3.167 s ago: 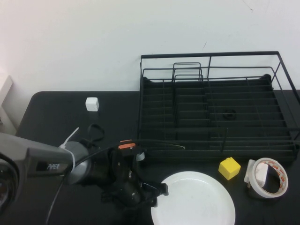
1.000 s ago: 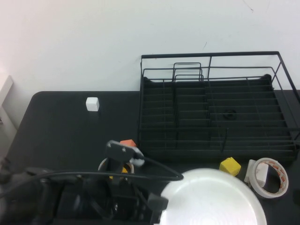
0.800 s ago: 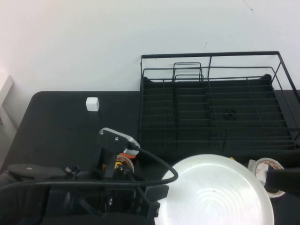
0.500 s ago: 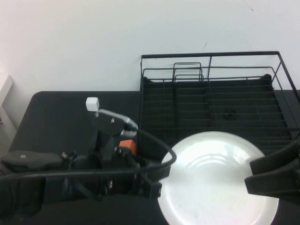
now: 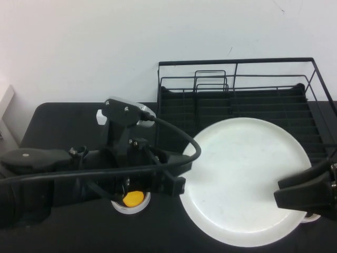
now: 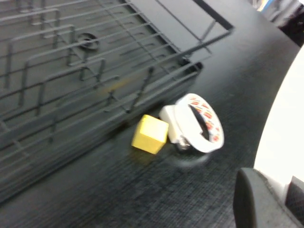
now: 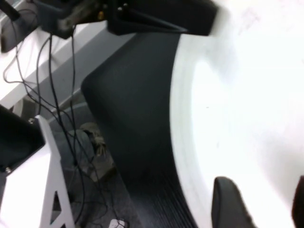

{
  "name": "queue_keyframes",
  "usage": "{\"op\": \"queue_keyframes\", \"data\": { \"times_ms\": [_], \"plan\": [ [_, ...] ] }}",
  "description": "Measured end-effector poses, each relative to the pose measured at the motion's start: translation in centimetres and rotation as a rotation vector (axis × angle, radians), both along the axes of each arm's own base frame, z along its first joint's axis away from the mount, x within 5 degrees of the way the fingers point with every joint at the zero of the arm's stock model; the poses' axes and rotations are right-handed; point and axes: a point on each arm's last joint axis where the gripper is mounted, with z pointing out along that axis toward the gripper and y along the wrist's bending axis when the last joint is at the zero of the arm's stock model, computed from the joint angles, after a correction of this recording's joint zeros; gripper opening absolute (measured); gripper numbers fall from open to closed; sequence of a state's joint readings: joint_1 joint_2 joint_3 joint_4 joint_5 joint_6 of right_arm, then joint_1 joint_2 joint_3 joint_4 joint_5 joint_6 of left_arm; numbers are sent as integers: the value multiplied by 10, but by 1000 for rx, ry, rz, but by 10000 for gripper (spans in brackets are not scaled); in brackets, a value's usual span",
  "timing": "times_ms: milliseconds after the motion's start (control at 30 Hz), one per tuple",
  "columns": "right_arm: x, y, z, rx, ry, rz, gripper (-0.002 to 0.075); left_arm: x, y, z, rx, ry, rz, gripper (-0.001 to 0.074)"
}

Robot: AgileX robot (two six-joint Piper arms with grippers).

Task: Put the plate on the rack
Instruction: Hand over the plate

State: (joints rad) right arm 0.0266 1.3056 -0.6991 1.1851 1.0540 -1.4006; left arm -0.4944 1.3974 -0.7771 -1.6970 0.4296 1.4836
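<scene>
Right now I have the plate [image 5: 245,179] lifted off the black table [image 5: 58,121] and held by my left gripper alone, in front of the rack [image 5: 242,100] and overlapping its near rail in the high view. So the pickup is done; what is left, as I judge it, is carrying the plate over the rail, tipping it upright and seating it between the rack's dividers.

My left gripper [image 5: 176,185] sits at the plate's left edge, closed on the rim; in the left wrist view one dark finger [image 6: 259,202] lies right against the white edge. My right gripper [image 5: 287,194] is at the plate's right edge, its fingers apart, not pinching the rim.

Materials: the plate is smooth, glossy white, round, with a shallow raised rim, slick stuff to hold by the edge alone. The rack is thin black wire, rectangular, with a raised rail frame, upright loop dividers [image 5: 210,79] near the back left and a ridged black base.

Below on the table lie a yellow cube [image 6: 150,134] and a white tape roll [image 6: 199,122] with red markings, close together just beside the rack's corner. A small white cube [image 5: 100,117] peeks out behind the left arm.
</scene>
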Motion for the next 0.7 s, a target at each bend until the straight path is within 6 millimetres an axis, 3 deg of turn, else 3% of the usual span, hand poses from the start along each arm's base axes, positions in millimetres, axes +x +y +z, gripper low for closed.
{"op": "queue_keyframes", "data": {
  "times_ms": [433, 600, 700],
  "plan": [
    [13, 4, 48, 52, -132, 102, 288, 10, 11, -4, 79, -20, 149, 6],
    [23, 1, 52, 6, -193, 22, 293, 11, 11, -4, 80, -19, 154, 6],
    [31, -3, 50, -47, -244, -44, 347, 11, 11, -4, 82, -20, 157, 6]
  ]
}}
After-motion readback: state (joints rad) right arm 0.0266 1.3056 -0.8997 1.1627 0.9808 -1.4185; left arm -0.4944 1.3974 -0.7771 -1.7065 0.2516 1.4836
